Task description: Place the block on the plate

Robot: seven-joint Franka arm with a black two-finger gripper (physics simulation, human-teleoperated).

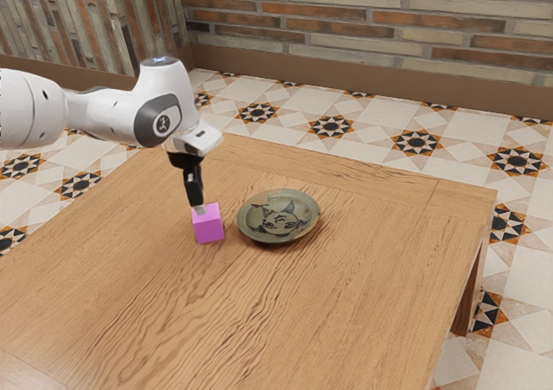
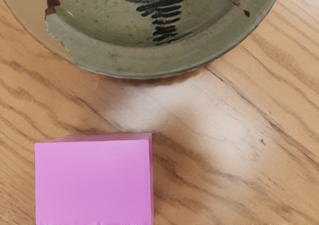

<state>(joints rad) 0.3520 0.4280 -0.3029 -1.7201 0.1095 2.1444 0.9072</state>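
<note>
My gripper points down at the upper face of the pink-purple block, its tip overlapping the block's top edge in the exterior view. How it stands around the block cannot be made out. The block appears on the wooden table, a small gap away from the plate. This plate is round, greenish and shallow, with a dark painted pattern. In the wrist view the block looks large and close, and the plate's near rim curves past it, apart from it.
The wooden table extends around both things, with its far edge and one corner beyond the plate in the exterior view. Patterned floor tiles and a brick wall lie behind.
</note>
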